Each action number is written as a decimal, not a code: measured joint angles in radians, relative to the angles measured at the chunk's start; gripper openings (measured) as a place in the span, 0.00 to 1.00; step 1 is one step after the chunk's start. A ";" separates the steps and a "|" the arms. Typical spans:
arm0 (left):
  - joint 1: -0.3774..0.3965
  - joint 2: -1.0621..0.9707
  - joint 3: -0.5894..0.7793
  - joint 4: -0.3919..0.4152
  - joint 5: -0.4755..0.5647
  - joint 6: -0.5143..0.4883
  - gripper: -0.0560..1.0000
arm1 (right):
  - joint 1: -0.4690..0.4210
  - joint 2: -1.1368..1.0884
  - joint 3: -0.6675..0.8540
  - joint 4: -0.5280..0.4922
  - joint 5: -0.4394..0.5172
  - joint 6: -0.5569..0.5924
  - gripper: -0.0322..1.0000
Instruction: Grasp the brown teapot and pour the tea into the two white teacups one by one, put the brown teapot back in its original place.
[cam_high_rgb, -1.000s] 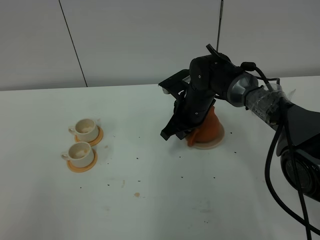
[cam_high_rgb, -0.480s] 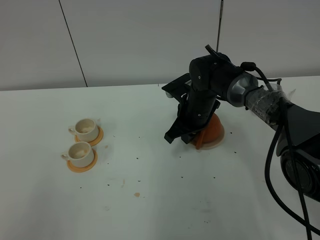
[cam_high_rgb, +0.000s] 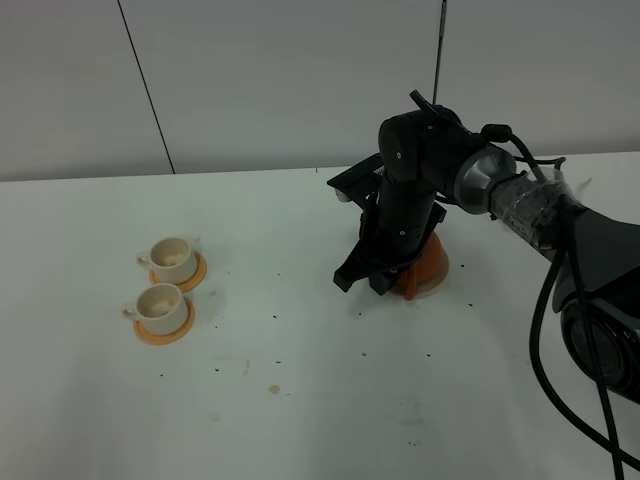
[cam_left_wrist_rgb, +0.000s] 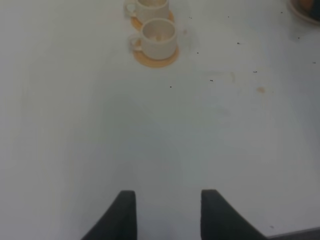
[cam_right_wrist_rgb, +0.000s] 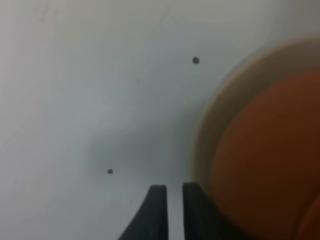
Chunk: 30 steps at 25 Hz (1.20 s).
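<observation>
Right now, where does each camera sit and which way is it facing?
Exterior high: mounted high, looking down on the table; right arm over the brown teapot.
Left wrist: above the table, facing the two white teacups; its jaws show, apart.
Right wrist: close above the table, beside the teapot on its coaster; its jaws show, nearly together.
Shared: exterior and left wrist see the teacups; exterior and right wrist the teapot.

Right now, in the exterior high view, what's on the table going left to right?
two white teacups (one behind the other, so no clear order between them) → right end effector → brown teapot
</observation>
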 joint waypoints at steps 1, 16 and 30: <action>0.000 0.000 0.000 0.000 0.000 0.000 0.41 | 0.000 0.000 0.000 0.000 0.000 0.005 0.10; 0.000 0.000 0.000 0.000 0.000 0.000 0.41 | 0.000 -0.055 0.000 0.110 0.004 0.012 0.10; 0.000 0.000 0.000 0.000 0.000 0.000 0.41 | -0.006 -0.271 0.000 -0.127 0.006 0.334 0.19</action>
